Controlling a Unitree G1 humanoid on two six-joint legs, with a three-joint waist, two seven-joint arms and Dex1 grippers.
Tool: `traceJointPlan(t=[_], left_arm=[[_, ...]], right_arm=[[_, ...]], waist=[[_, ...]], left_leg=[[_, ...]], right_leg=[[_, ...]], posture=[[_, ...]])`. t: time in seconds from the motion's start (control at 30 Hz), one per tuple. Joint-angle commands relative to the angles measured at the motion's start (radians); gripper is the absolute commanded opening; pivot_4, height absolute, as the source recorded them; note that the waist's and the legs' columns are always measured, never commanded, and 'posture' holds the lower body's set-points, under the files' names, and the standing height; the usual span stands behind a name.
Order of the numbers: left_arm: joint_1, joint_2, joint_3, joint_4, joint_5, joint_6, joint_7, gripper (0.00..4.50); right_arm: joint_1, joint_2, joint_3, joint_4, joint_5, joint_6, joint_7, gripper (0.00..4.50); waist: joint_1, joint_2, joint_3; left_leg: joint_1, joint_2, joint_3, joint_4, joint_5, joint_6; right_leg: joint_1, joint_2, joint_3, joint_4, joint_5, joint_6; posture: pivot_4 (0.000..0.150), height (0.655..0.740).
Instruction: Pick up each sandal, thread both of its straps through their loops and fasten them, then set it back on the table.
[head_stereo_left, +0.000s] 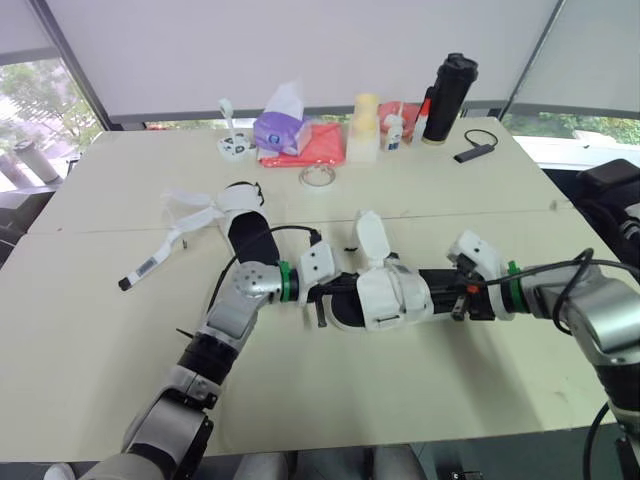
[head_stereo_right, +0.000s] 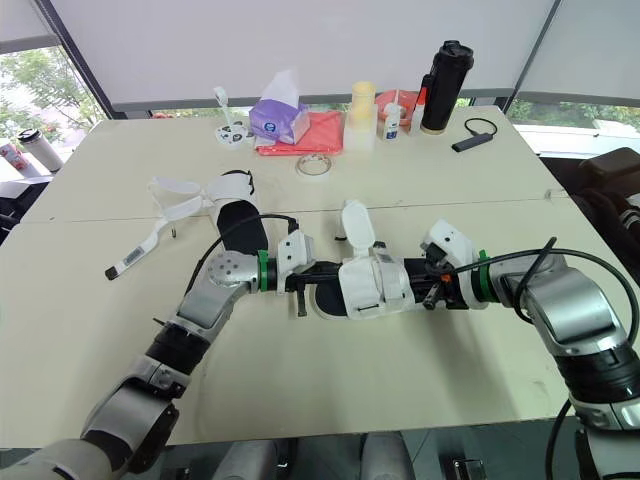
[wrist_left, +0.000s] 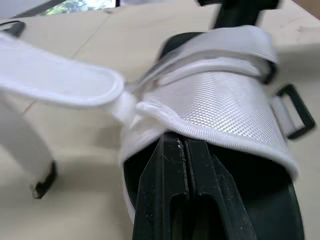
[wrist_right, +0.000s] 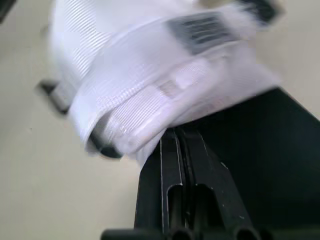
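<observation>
Far side of my bench (head_stereo_left: 100, 300), ahead of me, left to right:
- small white holder with an upright stick (head_stereo_left: 232, 143)
- purple tissue box (head_stereo_left: 281, 130), one tissue standing up
- red cloth (head_stereo_left: 318, 147) just beside it
- clear tape roll (head_stereo_left: 318, 178) in front
- pale yellow bottle (head_stereo_left: 364, 130)
- small white bottle (head_stereo_left: 393, 130)
- tall black flask (head_stereo_left: 448, 98)
- black cable (head_stereo_left: 478, 148), farthest right

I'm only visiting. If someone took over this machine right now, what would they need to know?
Left gripper: jaws shut on the near sandal at its white upper.
Right gripper: jaws shut on its other end.
One strap of it stands up loose.
The far sandal lies on the table, straps splayed and unfastened.
Done: neither sandal finished.
Left: fasten both and set them down.
</observation>
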Motion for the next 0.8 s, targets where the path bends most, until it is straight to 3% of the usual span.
traceJointPlan(t=[0.03,0.27,0.5,0.8], left_arm=[[-0.033,-0.003,0.025,0.015,-0.014,-0.037,0.002,0.00],[-0.027,0.001,0.020,0.015,-0.015,-0.040,-0.015,0.00],[0.059,0.087,-0.005,-0.083,-0.022,0.015,-0.101,0.00],[0.070,0.094,-0.003,-0.094,-0.021,0.034,-0.109,0.00]], right_arm=[[0.017,-0.013,-0.033,-0.091,0.047,0.010,-0.011,0.04],[0.020,-0.003,-0.030,-0.099,0.067,0.018,-0.064,0.04],[0.006,-0.065,-0.020,-0.051,0.018,-0.059,-0.081,0.04],[-0.023,-0.124,-0.042,-0.028,0.017,-0.084,-0.063,0.04]], waist=[[-0.001,0.000,0.000],[-0.001,0.000,0.000],[-0.003,0.000,0.000],[0.000,0.000,0.000]], left_leg=[[0.000,0.000,0.000,0.000,0.000,0.000],[0.000,0.000,0.000,0.000,0.000,0.000],[0.000,0.000,0.000,0.000,0.000,0.000],[0.000,0.000,0.000,0.001,0.000,0.000]], right_leg=[[0.000,0.000,0.000,0.000,0.000,0.000],[0.000,0.000,0.000,0.000,0.000,0.000],[0.000,0.000,0.000,0.000,0.000,0.000],[0.000,0.000,0.000,0.000,0.000,0.000]], posture=[[0.150,0.7400],[0.150,0.7400],[0.150,0.7400],[0.150,0.7400]])
